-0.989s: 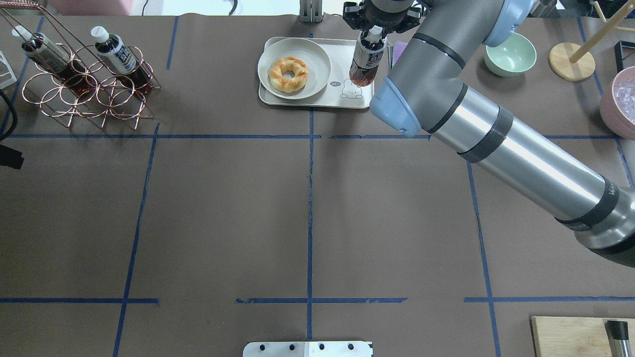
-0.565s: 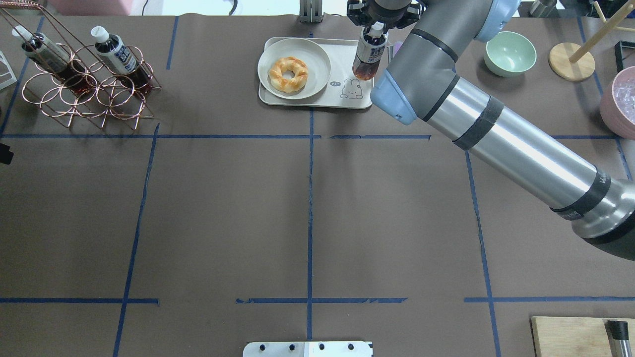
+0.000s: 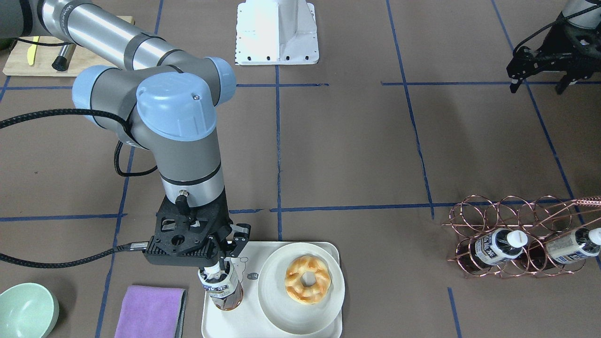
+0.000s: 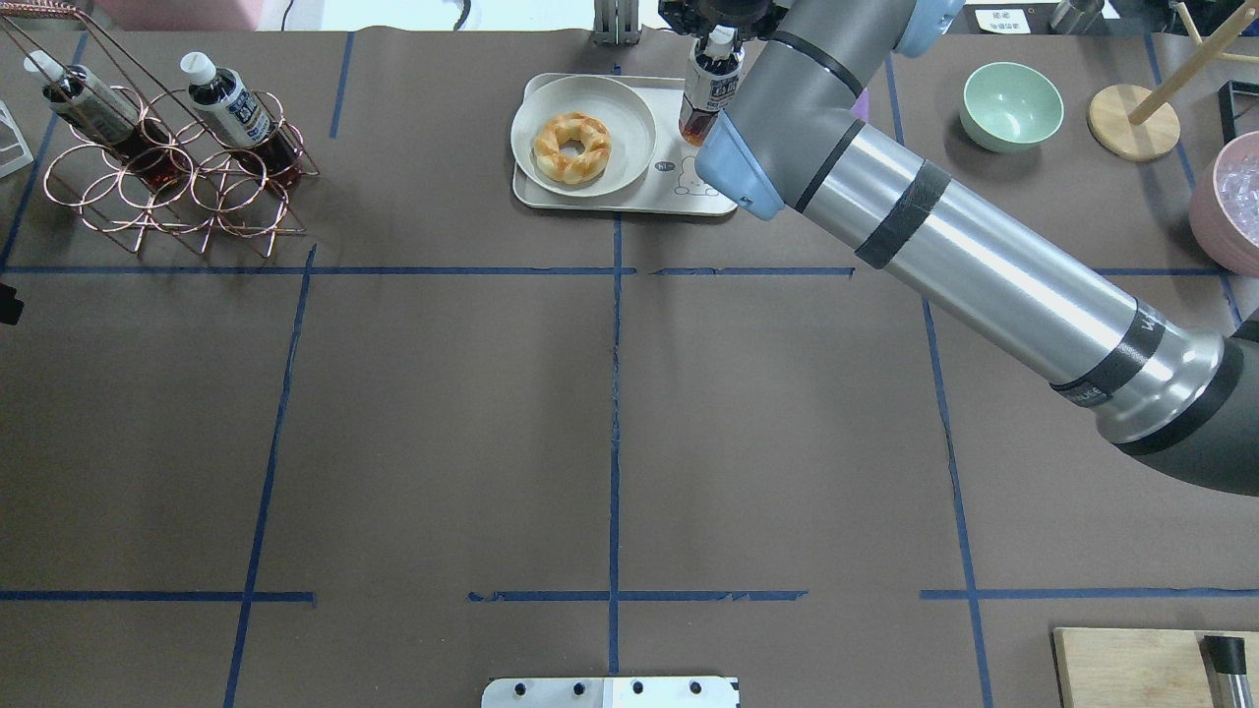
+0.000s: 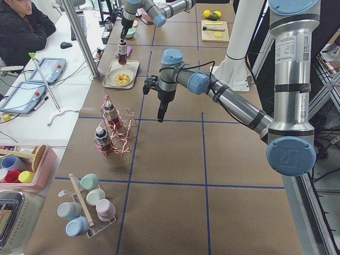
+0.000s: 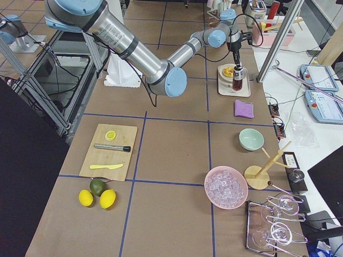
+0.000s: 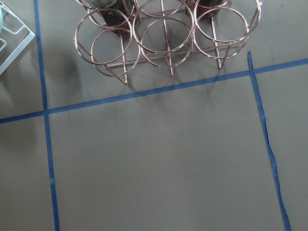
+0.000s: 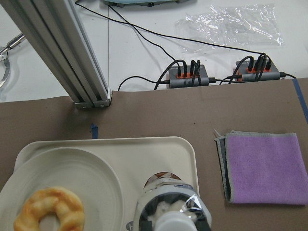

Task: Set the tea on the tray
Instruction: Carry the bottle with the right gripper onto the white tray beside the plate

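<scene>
Front cam: right gripper (image 3: pixel 215 269) pinching tea (image 3: pixel 224 290) at neck/cap. Bottle upright over tray (image 3: pixel 220 324), in free strip beside plate (image 3: pixel 274 263) w/ doughnut (image 3: pixel 307 285).
Overhead: tea low at tray's far right corner, near bear drawing (image 4: pixel 686 177). Arm hides part, so base contact can't be told.
R wrist cam: cap seen from above, tray under it. Purple cloth (image 8: pixel 262 166) lies apart on bench (image 8: pixel 159 115).
L wrist cam: only rack (image 7: pixel 162 38) and bench. Left gripper (image 3: pixel 537 79) well apart from tray, spread wide open.
Side cams: tea upright above tray, too small to judge contact.
Progress: carry looks done, prob. last stage. Left to do: seat bottle if not down, let go, lift clear.
</scene>
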Robot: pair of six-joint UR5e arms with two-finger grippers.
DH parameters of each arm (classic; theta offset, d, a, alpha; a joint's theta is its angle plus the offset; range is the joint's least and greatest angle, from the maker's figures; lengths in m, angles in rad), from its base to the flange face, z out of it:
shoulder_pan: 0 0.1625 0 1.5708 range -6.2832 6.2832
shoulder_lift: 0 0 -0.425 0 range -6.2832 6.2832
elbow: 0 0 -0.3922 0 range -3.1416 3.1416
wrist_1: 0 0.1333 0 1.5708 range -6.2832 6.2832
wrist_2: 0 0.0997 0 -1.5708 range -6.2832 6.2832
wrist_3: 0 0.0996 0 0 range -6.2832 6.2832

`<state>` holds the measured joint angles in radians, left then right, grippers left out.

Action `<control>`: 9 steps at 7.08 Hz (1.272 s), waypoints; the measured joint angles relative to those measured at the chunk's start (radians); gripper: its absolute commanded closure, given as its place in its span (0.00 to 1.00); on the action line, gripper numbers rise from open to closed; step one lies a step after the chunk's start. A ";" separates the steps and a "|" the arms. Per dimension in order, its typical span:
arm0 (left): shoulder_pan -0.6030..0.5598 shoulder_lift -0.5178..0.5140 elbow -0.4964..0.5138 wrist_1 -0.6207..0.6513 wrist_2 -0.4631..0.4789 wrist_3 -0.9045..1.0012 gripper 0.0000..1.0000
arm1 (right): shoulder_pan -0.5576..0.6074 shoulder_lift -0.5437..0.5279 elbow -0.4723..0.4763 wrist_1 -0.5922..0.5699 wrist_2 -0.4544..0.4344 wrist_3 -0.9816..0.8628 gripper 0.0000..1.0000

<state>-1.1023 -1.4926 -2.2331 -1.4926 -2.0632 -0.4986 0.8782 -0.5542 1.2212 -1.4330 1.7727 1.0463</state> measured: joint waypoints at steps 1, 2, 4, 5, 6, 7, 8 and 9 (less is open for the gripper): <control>0.000 0.000 0.001 0.000 0.000 0.000 0.00 | 0.000 0.000 -0.004 0.000 0.002 0.000 0.99; -0.001 -0.001 0.001 0.000 0.000 0.000 0.00 | -0.001 -0.001 -0.005 0.000 0.009 0.000 0.99; -0.001 -0.002 0.001 0.000 0.000 -0.001 0.00 | 0.000 -0.005 -0.006 0.000 0.030 -0.001 0.94; -0.002 -0.003 0.001 0.000 0.000 -0.001 0.00 | 0.000 -0.005 -0.006 0.000 0.035 -0.001 0.81; -0.003 -0.003 0.001 0.000 0.000 -0.001 0.00 | 0.000 -0.006 -0.006 0.000 0.039 -0.002 0.68; -0.004 -0.004 0.001 0.000 0.000 -0.001 0.00 | 0.001 -0.007 -0.006 -0.001 0.040 -0.002 0.62; -0.005 -0.005 0.001 0.000 0.000 -0.001 0.00 | 0.002 -0.010 -0.006 -0.001 0.040 -0.003 0.46; -0.006 -0.007 0.001 0.000 0.000 -0.002 0.00 | 0.002 -0.013 -0.006 -0.001 0.040 -0.003 0.36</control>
<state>-1.1086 -1.4996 -2.2320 -1.4926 -2.0632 -0.5001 0.8802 -0.5671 1.2149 -1.4342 1.8131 1.0433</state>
